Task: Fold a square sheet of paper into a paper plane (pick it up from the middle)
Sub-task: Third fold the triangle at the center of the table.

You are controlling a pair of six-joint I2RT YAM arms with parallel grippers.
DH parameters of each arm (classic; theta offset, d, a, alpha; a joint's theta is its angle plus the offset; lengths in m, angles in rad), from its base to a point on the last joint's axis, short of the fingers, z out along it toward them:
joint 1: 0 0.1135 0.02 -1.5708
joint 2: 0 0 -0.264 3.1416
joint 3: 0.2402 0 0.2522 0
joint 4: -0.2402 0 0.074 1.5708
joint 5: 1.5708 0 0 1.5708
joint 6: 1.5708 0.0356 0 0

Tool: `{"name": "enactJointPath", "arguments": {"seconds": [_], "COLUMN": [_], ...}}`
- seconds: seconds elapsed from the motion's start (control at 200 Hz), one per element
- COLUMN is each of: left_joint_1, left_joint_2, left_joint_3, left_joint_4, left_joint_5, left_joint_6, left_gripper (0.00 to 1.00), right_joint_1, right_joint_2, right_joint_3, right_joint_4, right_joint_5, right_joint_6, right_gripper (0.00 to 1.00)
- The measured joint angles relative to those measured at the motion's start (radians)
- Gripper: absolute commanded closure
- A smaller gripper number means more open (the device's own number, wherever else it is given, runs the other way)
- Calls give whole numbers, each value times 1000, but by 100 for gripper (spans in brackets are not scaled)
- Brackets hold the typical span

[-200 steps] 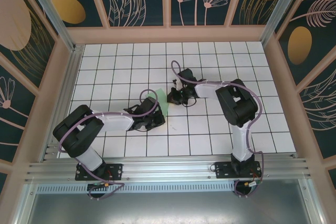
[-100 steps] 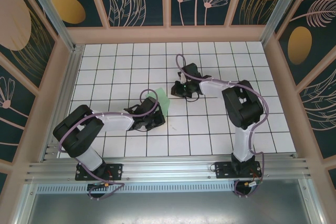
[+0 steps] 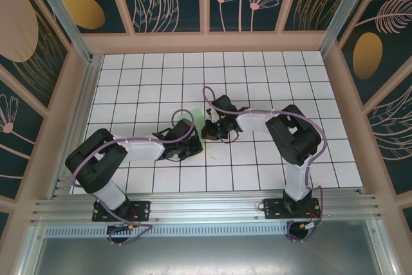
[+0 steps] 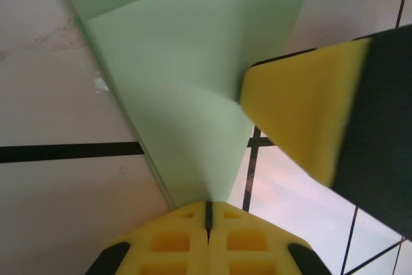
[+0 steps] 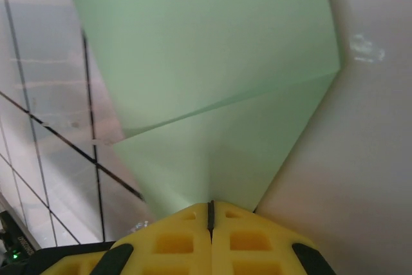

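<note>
1. Pale green paper (image 3: pixel 197 120), creased, lies near the middle of the white tiled table (image 3: pixel 257 69) in the top view. It sits between the left gripper (image 3: pixel 192 141) and the right gripper (image 3: pixel 211 128), and both reach it.
2. Left wrist view: the left gripper (image 4: pixel 207 207) has its yellow fingers pressed together, and the green paper (image 4: pixel 193 75) tapers into their seam, pinched. Another yellow pad (image 4: pixel 299 114) meets the paper's right edge.
3. Right wrist view: the right gripper (image 5: pixel 210 207) is likewise closed, clamping the narrowing end of the green paper (image 5: pixel 206 62), which shows a diagonal fold above the tiles.

Right hand (image 3: pixel 209 132) crowds left hand (image 3: pixel 192 149); far table (image 3: pixel 270 69) open
</note>
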Motion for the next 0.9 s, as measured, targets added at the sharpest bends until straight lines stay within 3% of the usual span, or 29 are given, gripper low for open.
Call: {"name": "enactJointPath", "arguments": {"seconds": [0.36, 0.641, 0.766, 0.901], "left_joint_1": [0, 0, 0, 0], "left_joint_2": [0, -1, -11, -54], "left_joint_3": [0, -1, 9, 29], "left_joint_4": [0, 0, -30, -151], "left_joint_5": [0, 0, -2, -24], "left_joint_6": [10, 13, 23, 54], "left_gripper": [100, 100, 93, 73], "right_joint_1": [-51, -153, -187, -186], "right_joint_2": [61, 130, 123, 33], "right_joint_3": [89, 207, 245, 194], "right_joint_4": [-37, -45, -55, -52], "right_joint_5": [-29, 12, 50, 80], "right_joint_6": [2, -3, -5, -6], "right_gripper": [97, 95, 83, 59]}}
